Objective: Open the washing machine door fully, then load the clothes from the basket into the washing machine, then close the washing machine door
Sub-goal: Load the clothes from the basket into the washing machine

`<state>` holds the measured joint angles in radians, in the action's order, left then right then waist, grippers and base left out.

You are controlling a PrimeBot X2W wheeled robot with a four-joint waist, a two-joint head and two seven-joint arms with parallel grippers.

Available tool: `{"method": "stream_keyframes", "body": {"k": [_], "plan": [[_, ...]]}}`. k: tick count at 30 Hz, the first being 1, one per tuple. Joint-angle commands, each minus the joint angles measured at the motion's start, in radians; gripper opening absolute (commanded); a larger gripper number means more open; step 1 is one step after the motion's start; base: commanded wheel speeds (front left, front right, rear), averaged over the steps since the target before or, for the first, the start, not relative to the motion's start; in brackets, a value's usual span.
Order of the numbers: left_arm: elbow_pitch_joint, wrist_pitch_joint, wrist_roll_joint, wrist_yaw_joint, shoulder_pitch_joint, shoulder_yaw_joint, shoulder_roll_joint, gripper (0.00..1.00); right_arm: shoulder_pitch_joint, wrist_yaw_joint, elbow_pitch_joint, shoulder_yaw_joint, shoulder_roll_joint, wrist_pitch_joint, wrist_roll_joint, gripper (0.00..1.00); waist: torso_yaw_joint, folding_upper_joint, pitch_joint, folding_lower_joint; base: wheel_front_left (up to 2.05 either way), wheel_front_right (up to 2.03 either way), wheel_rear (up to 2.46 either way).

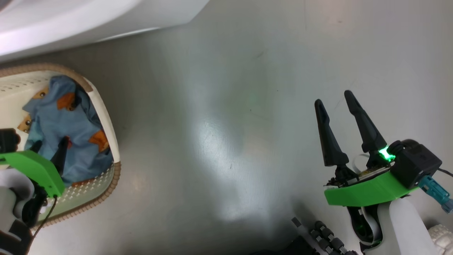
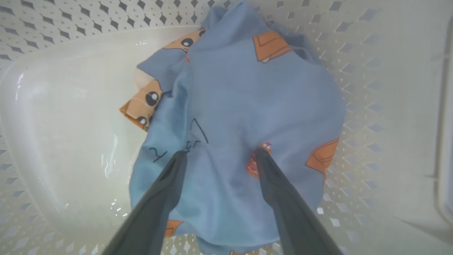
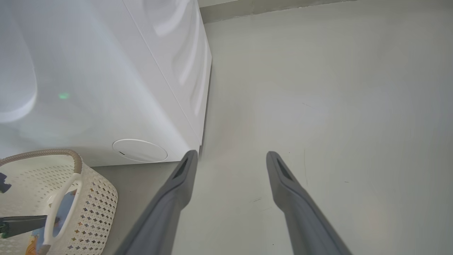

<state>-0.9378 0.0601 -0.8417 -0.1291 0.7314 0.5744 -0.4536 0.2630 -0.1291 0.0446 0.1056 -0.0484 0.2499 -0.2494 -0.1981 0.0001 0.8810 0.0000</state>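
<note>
The basket (image 1: pixel 106 120) stands on the floor at the left, cream-white with a brown rim, and holds the light-blue clothes (image 1: pixel 67 120) with orange motifs. My left gripper (image 1: pixel 50 142) reaches down into it. In the left wrist view the left gripper (image 2: pixel 221 152) is open, both fingertips just above the clothes (image 2: pixel 247 95). My right gripper (image 1: pixel 334 99) hangs open over bare floor at the right, holding nothing. The white washing machine (image 1: pixel 70 21) rises behind the basket. The washing machine door is out of view.
In the right wrist view, the washing machine (image 3: pixel 88 71) has a small round flap (image 3: pixel 139 150) low on its front, close to the basket (image 3: pixel 95 198). The right gripper (image 3: pixel 230 156) points at grey floor (image 3: pixel 318 106) beside the machine's corner.
</note>
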Motion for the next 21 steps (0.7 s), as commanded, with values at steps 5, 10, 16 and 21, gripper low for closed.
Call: {"method": "stream_keyframes", "body": {"k": [5, 10, 16, 21], "plan": [[0.023, -0.010, -0.051, -0.001, 0.013, 0.028, -0.057, 1.00, -0.016, -0.002, 0.028, 0.021, -0.002, 0.012, -0.006, 1.00, -0.002, -0.0001, 0.031, 0.0000, 0.00, 0.00, 0.00], [0.059, -0.014, -0.102, -0.001, 0.032, 0.080, -0.082, 1.00, -0.009, -0.002, 0.031, 0.024, -0.002, 0.012, -0.006, 1.00, -0.004, -0.0001, 0.048, 0.0000, 0.00, 0.00, 0.00], [0.085, -0.032, -0.172, -0.002, 0.062, 0.132, -0.105, 1.00, -0.006, -0.002, 0.037, 0.023, -0.002, 0.012, -0.005, 1.00, -0.011, -0.0001, 0.061, 0.0000, 0.00, 0.00, 0.00], [0.084, -0.054, -0.228, -0.002, 0.084, 0.166, -0.121, 0.00, -0.007, -0.002, 0.041, 0.019, -0.002, 0.012, -0.004, 1.00, -0.015, -0.0001, 0.066, 0.0000, 0.00, 0.00, 0.00]]}}
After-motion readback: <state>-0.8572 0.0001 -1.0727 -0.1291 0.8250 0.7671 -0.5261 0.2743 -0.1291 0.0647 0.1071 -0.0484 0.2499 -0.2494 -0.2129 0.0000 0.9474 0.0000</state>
